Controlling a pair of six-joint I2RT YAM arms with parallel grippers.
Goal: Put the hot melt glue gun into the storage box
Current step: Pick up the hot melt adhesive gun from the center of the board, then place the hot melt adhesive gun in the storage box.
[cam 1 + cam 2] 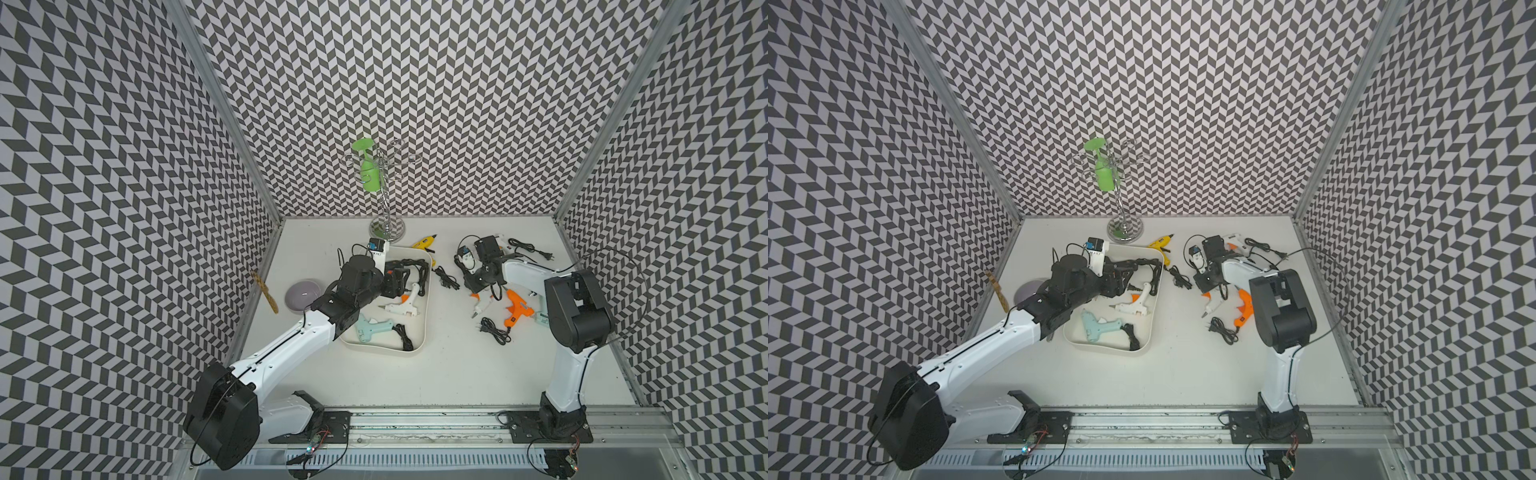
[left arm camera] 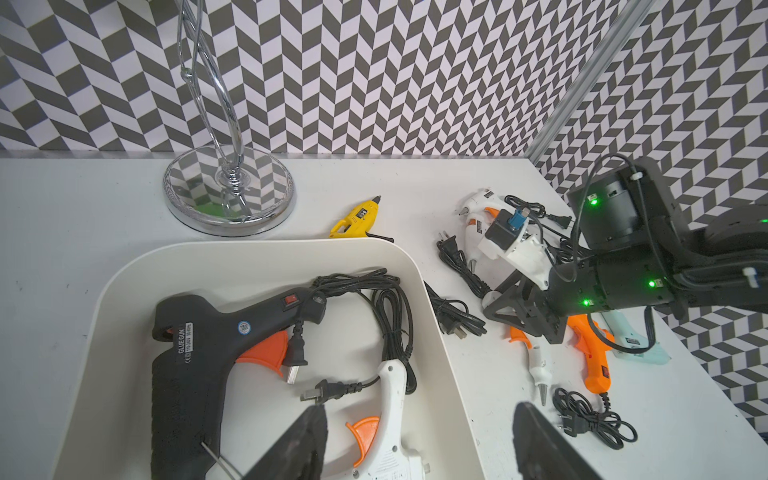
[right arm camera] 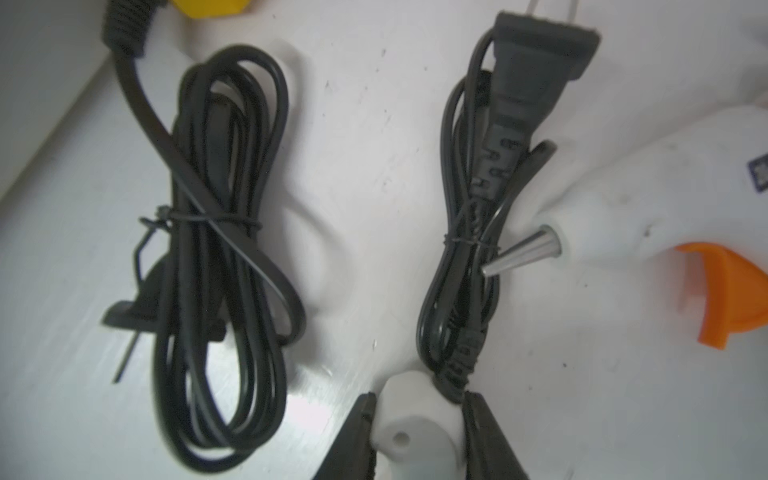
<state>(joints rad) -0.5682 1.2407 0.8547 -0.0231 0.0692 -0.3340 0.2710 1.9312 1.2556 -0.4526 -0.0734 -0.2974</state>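
My right pincer clamps a white glue gun's handle end toward the worktop's right edge. My left pincer hangs wide over the storage box.

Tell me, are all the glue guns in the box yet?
Not yet. Three already lie in the box: a black gun, a white gun and a mint gun. The right gripper is pinching a second white gun by its handle; the left gripper hangs open over the box. Left outside: a yellow gun, an orange gun and a few more.
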